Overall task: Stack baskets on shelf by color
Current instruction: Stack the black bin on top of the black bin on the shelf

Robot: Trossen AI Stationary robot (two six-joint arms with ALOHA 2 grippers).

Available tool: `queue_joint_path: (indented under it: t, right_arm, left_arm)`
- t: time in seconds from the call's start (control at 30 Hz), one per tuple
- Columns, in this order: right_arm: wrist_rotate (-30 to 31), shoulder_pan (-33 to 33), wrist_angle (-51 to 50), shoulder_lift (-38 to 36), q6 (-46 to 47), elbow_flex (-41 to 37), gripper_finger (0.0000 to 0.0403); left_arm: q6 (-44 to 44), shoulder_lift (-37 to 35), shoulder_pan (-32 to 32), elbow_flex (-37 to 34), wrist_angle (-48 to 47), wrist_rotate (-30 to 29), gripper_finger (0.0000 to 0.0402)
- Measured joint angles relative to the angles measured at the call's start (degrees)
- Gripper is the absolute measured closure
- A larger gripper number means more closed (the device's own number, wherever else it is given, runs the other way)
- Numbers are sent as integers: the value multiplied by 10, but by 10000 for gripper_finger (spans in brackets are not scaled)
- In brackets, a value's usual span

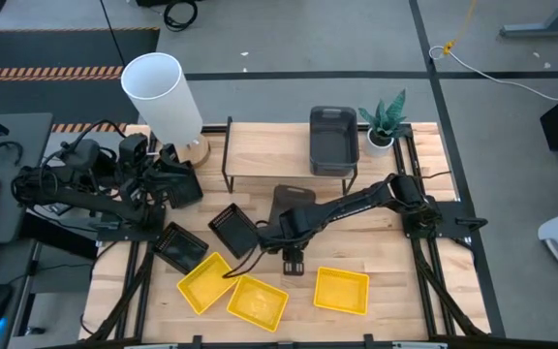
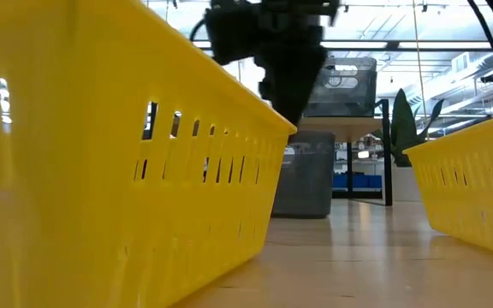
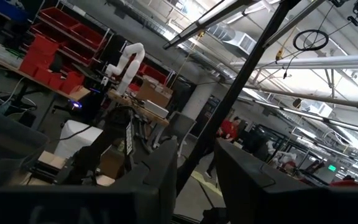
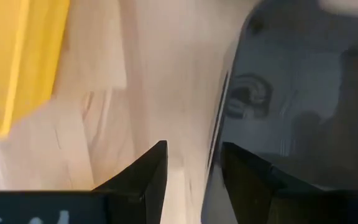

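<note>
One dark grey basket [image 1: 333, 139] stands on the shelf [image 1: 269, 147]. A second grey basket [image 1: 292, 201] rests on the table in front of the shelf, partly under my right arm. Two black slotted baskets [image 1: 232, 230] [image 1: 182, 247] and three yellow baskets [image 1: 204, 282] [image 1: 257, 301] [image 1: 342, 291] lie nearer the table's near edge. My right gripper [image 4: 194, 177] is open above the grey basket's [image 4: 297, 106] near-left rim [image 4: 217, 134], one finger over the table and one over the basket's inside. My left gripper [image 3: 194, 180] is open, folded back at the table's left.
A white cylinder lamp [image 1: 163, 92] stands at the far left corner and a potted plant [image 1: 384, 121] at the shelf's right end. In the low view a yellow basket [image 2: 101, 162] fills the near left. Bare wood [image 1: 376, 242] shows between the shelf and the yellow baskets.
</note>
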Motion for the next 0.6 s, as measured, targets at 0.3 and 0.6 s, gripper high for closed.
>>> queue_joint_path:
  t: [0.3, 0.6]
  right_arm:
    - [68, -1, 117, 0, 31, -59, 250]
    - [111, 17, 141, 0, 56, -111, 289]
  left_arm:
    - [0, 0, 0, 0, 0, 0, 288]
    - [-4, 1, 0, 0, -1, 0, 288]
